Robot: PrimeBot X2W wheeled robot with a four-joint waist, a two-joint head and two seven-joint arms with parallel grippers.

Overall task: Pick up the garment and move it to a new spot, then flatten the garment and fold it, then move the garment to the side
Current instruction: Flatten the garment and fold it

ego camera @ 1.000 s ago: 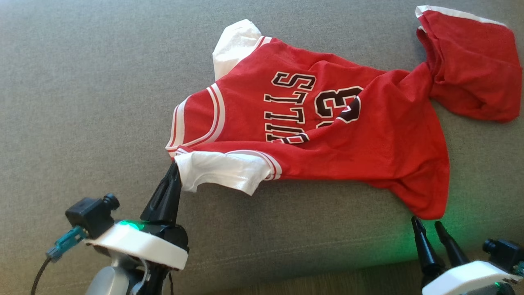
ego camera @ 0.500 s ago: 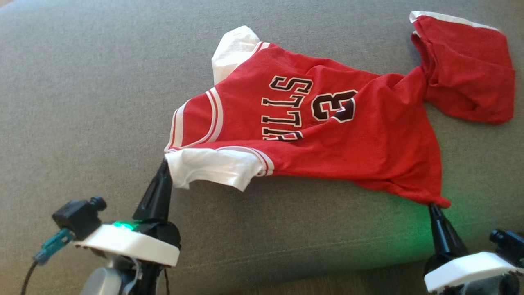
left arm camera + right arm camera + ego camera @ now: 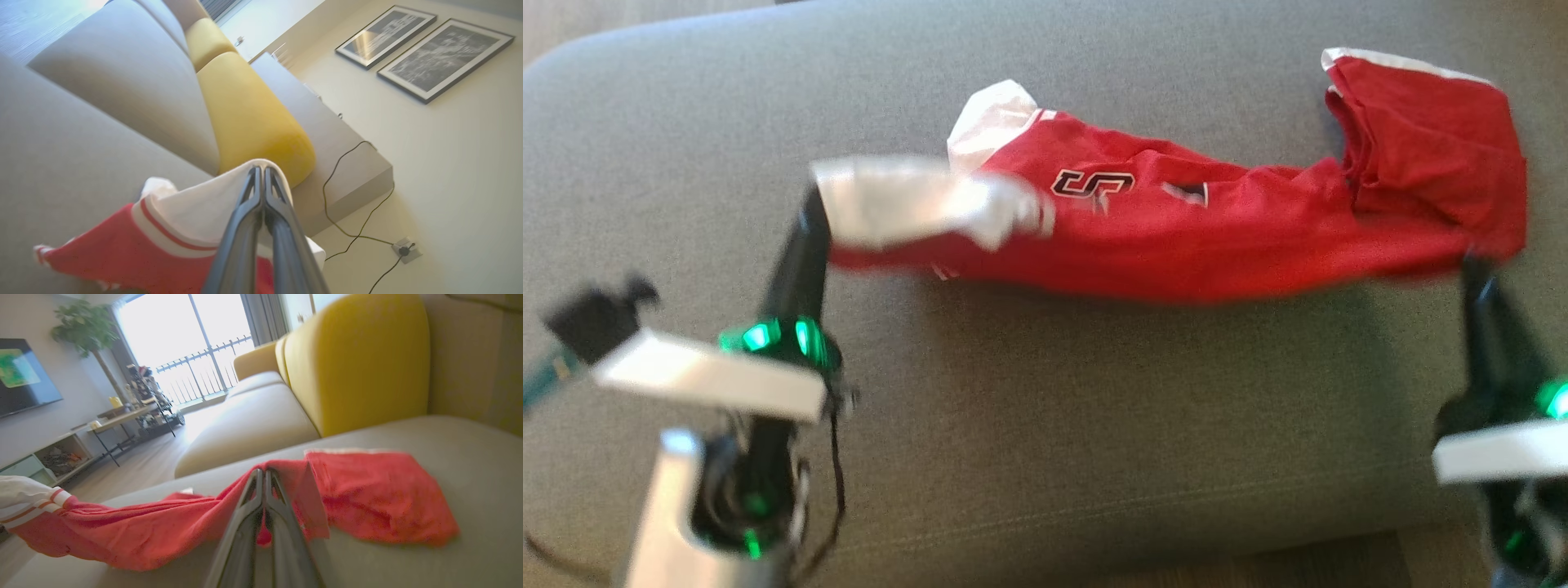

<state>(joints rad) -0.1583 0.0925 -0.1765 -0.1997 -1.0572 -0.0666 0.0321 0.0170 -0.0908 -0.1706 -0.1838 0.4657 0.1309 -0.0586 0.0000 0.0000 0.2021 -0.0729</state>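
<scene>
Both pincers clamped on cloth: left gripper (image 3: pixel 814 204) on the white sleeve (image 3: pixel 907 204), right gripper (image 3: pixel 1474 265) on the red hem (image 3: pixel 286 473). Red-and-white fabric basketball jersey (image 3: pixel 1176 253) stretched between them, lifted; far end resting on the grey fabric sofa seat (image 3: pixel 1054 449).

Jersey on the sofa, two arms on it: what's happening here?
The robot holds the red jersey with both arms, its near edge raised off the grey sofa. The left gripper is shut on the white sleeve, the right gripper on the red hem. The far side lies on the cushion.
</scene>
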